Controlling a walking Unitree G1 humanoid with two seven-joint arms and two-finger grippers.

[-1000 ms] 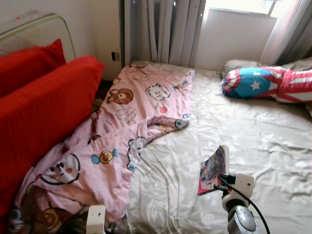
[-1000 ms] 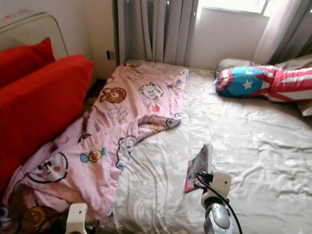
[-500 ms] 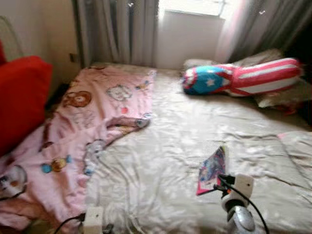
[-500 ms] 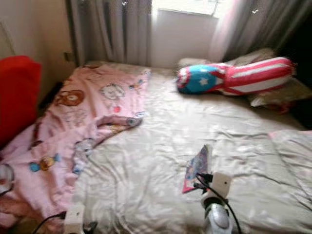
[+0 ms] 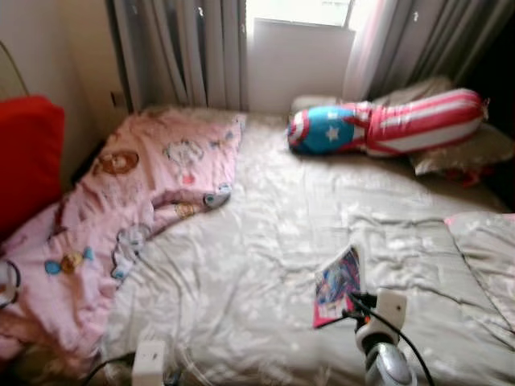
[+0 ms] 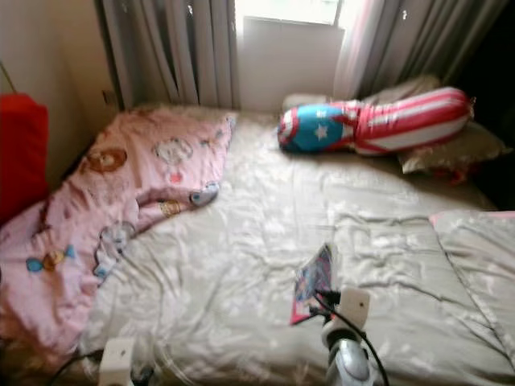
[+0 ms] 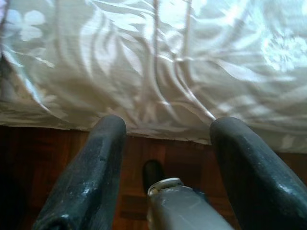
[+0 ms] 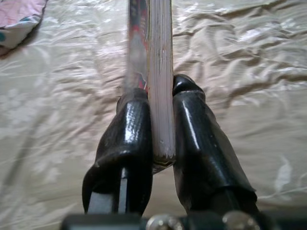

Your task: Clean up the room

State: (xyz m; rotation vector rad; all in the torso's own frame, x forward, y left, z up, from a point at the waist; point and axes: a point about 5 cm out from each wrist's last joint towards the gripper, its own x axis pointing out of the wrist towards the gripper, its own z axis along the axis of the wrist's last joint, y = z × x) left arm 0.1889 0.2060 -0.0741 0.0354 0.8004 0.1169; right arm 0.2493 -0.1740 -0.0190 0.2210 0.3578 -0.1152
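Here, a wide bed (image 5: 265, 241) in pale satin sheets lies mid-tidy, its pink cartoon quilt (image 5: 121, 209) bunched along the left side. The right tool (image 8: 160, 120) pinches a colourful book (image 5: 338, 285) by its edge above the mattress, evidently to carry it off; the left tool (image 7: 163, 139) hangs spread and idle by the bed's near edge.

A big bed (image 5: 265, 241) is covered by a shiny cream sheet (image 5: 241, 273) with many wrinkles. A pink blanket (image 5: 121, 209) with animal pictures is bunched up along the bed's left side. A red, white and blue star pillow (image 5: 386, 125) is laid near the window end, with tan pillows (image 5: 459, 149) seen beside it.
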